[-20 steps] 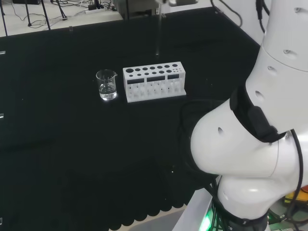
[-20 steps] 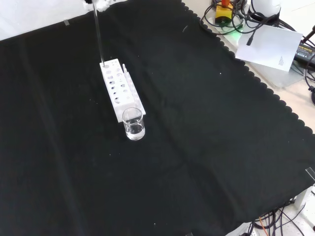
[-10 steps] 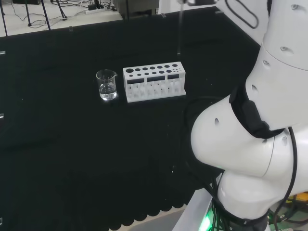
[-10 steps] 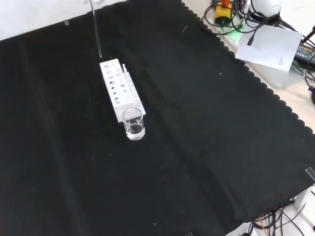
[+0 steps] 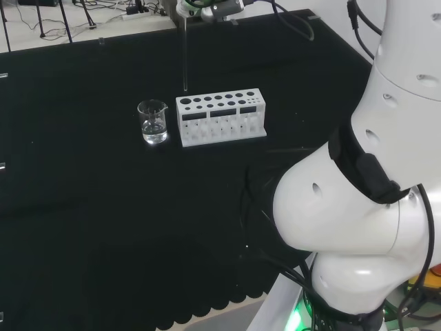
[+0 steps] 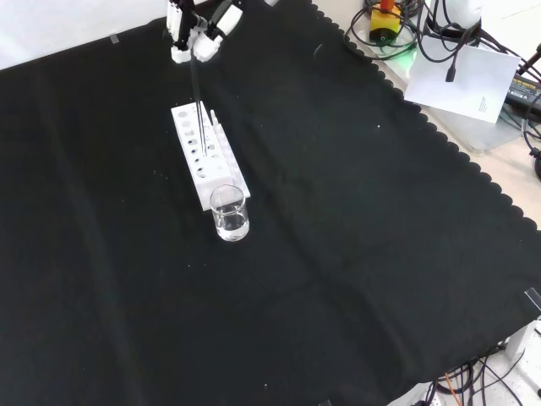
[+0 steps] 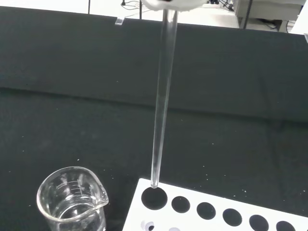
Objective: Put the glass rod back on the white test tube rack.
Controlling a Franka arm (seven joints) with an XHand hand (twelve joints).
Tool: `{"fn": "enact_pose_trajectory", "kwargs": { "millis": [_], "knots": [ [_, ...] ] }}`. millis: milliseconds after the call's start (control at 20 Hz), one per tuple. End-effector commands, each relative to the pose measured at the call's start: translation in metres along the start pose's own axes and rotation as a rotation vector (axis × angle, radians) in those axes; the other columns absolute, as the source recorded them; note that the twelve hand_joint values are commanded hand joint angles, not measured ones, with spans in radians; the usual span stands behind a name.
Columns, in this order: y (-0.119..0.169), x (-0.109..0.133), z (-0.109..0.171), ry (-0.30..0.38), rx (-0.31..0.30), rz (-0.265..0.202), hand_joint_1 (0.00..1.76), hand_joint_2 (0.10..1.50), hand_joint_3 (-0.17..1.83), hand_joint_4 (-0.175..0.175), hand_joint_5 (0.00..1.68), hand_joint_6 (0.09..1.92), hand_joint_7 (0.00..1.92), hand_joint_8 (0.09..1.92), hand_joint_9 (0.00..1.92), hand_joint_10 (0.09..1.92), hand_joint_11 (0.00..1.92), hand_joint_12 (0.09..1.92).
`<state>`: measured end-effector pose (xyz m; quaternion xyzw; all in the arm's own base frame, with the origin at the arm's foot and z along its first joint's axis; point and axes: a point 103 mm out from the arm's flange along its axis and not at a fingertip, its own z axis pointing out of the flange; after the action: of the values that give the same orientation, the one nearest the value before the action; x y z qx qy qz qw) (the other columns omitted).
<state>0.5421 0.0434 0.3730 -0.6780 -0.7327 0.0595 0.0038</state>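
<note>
Glass rod (image 7: 161, 96), clear, thin and straight, is the smallest thing here, so I come to it last. Largest is the tabletop (image 6: 355, 254) under its matte black cloth, whose right edge is cut in scallops in the front view. On it stands the white test tube rack (image 5: 220, 116), a long boxy block with rows of round holes in its flat top and open slots along its side. Just beside one end of the rack stands a small clear glass beaker (image 6: 229, 213), round, with a pouring lip and a little clear liquid in the bottom. My robot hand (image 6: 196, 32), black and white, comes in at the top of the front view above the far end of the rack, with its fingers pinched on the upper end of the rod. The rod hangs nearly upright from them. In the wrist view its rounded lower tip sits right at the rim of the corner hole nearest the beaker; whether it has entered the hole I cannot tell.
</note>
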Motion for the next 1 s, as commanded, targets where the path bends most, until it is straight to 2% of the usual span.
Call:
{"fn": "enact_pose_trajectory", "kwargs": {
  "millis": [50, 300, 600, 1000],
  "knots": [
    [-0.002, 0.016, -0.003, -0.008, -0.006, -0.025, 1.31, 1.05, -0.06, -0.175, 1.30, 0.13, 1.20, 0.97, 1.59, 0.87, 1.62, 0.64],
    [-0.001, 0.026, -0.004, -0.011, -0.009, -0.037, 1.31, 1.05, -0.06, -0.175, 1.30, 0.13, 1.20, 0.97, 1.59, 0.87, 1.62, 0.64],
    [0.008, 0.016, 0.009, -0.006, 0.014, -0.018, 1.31, 1.05, -0.06, -0.175, 1.30, 0.13, 1.20, 0.97, 1.59, 0.87, 1.62, 0.64],
    [0.021, 0.016, 0.021, 0.000, 0.028, -0.016, 1.31, 1.05, -0.05, -0.175, 1.30, 0.13, 1.19, 0.97, 1.59, 0.87, 1.62, 0.64]
  ]
}}
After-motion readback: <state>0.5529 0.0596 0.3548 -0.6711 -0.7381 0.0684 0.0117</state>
